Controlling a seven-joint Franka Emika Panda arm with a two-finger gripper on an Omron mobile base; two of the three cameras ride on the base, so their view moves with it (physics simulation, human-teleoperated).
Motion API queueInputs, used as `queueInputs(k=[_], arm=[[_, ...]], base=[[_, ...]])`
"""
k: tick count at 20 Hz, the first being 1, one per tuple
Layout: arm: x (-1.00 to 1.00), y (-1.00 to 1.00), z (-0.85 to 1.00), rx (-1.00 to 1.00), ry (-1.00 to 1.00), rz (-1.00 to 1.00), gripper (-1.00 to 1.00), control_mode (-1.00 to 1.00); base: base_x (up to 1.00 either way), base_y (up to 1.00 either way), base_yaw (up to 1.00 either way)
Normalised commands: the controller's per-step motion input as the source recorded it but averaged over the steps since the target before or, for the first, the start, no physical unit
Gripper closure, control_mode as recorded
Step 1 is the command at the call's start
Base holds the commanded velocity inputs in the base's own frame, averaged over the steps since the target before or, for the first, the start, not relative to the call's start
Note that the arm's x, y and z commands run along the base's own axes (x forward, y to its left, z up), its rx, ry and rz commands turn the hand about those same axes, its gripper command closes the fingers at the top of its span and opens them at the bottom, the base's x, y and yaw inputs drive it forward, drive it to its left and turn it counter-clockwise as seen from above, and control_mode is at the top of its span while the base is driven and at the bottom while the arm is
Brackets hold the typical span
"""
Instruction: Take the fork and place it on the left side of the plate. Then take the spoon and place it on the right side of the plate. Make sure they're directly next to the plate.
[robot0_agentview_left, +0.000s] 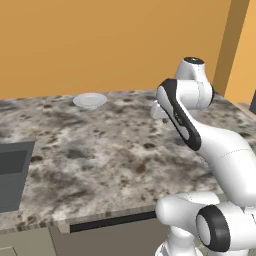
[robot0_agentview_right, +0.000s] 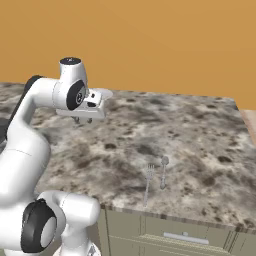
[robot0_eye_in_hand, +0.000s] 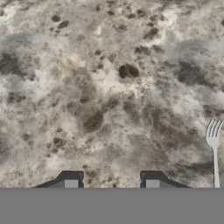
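The white plate (robot0_agentview_left: 90, 100) sits at the back of the marble counter, near the orange wall. The fork (robot0_agentview_right: 148, 182) and the spoon (robot0_agentview_right: 163, 172) lie side by side near the counter's front edge, fork on the left, handles pointing towards the edge. My gripper (robot0_agentview_right: 83, 120) hovers above the counter, well to the left of and behind the cutlery. It points down and is open with nothing between its fingers. In the hand view the gripper (robot0_eye_in_hand: 111, 180) looks at bare marble, and the fork (robot0_eye_in_hand: 214, 148) lies at the right edge, tines up.
A dark sink basin (robot0_agentview_left: 12, 175) is set into the counter at the left. The counter (robot0_agentview_right: 200, 130) ends at a front edge above cabinet drawers and at a right edge near the wall corner.
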Motion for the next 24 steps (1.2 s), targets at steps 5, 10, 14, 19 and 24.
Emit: queueInputs(k=[5, 10, 14, 19, 24], arm=[[-0.19, -0.38, -0.39, 0.02, -0.03, 0.0, -1.0, -1.0], [-0.36, -1.0, -0.62, 0.06, 0.0, 0.0, -1.0, -1.0], [-0.09, -0.93, -0.53, 0.0, 0.05, 0.0, -1.0, -1.0], [0.14, -0.83, -0.31, 0.0, 0.08, 0.0, -1.0, -1.0], [0.35, -0.78, -0.11, 0.02, 0.1, 0.0, -1.0, -1.0]], base=[[0.0, 0.0, 0.0], [0.0, 0.0, 0.0], [0.0, 0.0, 0.0], [0.0, 0.0, 0.0], [0.0, 0.0, 0.0]])
